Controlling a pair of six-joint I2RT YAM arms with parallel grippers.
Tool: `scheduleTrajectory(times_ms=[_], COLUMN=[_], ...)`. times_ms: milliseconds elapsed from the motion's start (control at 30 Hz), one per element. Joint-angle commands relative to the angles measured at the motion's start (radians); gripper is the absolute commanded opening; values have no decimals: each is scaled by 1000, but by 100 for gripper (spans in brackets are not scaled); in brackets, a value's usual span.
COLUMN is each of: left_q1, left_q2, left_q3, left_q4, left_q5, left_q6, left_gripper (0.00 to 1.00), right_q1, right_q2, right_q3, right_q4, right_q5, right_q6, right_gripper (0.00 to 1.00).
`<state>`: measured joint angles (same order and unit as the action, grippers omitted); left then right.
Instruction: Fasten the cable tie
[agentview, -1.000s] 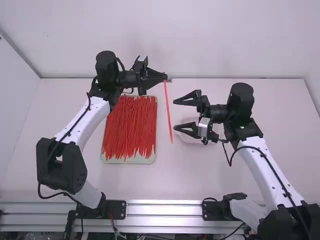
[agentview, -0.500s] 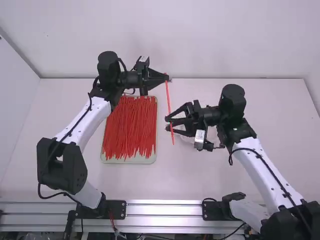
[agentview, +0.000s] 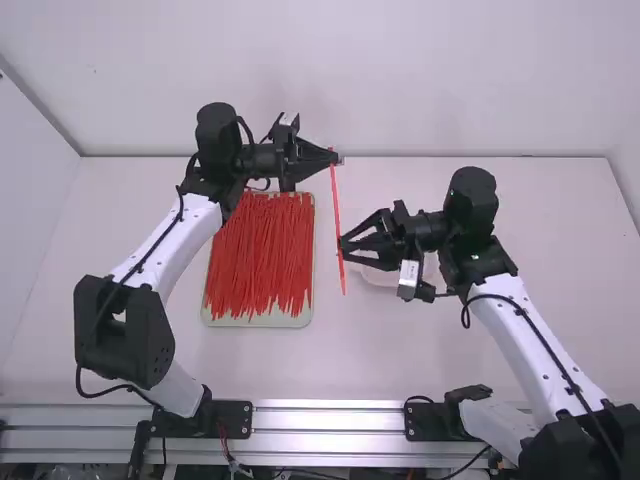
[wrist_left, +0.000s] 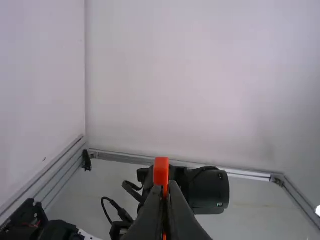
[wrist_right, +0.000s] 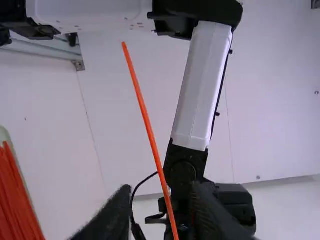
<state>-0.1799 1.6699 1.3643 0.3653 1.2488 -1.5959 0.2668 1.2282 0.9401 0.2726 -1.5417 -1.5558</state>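
High view: on the white tabletop (agentview: 420, 330) a flat pale tray (agentview: 258, 321) lies below the left arm (agentview: 165, 240). It is heaped with thin red ties (agentview: 262, 255) laid roughly parallel. A small pale rounded thing (agentview: 378, 277) sits just under the right hand; what it is cannot be told. The left hand (agentview: 330, 157), raised over the tray's far right corner, is pinched tight on the head end of a single cable tie (agentview: 337, 225). This stiff, narrow red plastic strip is held nearly level, pointing toward the front, beside the tray's right edge. The right hand (agentview: 344, 248) is at the strip's free part, its 2 black fingers a narrow gap apart, 1 on each side; whether they touch it cannot be told. In the right wrist view the cable tie (wrist_right: 148, 131) slants up between the fingers (wrist_right: 117, 212), to the left of the left arm's white link (wrist_right: 205, 85). In the left wrist view the cable tie (wrist_left: 161, 171) sticks out red above the closed fingertips.
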Motion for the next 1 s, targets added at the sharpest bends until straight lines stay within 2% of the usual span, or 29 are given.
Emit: scheduleTrajectory(times_ms=[0,33,200,267,467,767,833,967], left_q1=[1,5,9,12,16,16,15,15], left_q2=[-5,-4,-3,-3,-3,-3,-3,-3], left_q3=[22,22,22,22,22,22,22,22], left_q4=[5,6,7,7,-15,-40,-56,-149], left_q5=[17,19,27,26,18,10,24,25], left_q6=[23,23,23,24,95,371,497,616], left_gripper=[2,2,2,2,2,2,2,2], right_q1=[22,25,27,27,27,27,27,27], right_q2=[-14,-14,-14,-14,-14,-14,-14,-14], right_q3=[-6,-6,-6,-6,-6,-5,-5,-5], right_q4=[2,2,5,4,0,26,61,71], right_q5=[-18,-18,-18,-18,-18,32,38,111], right_q6=[3,3,3,4,23,369,554,755], right_gripper=[12,9,8,0,0,0,0,0])
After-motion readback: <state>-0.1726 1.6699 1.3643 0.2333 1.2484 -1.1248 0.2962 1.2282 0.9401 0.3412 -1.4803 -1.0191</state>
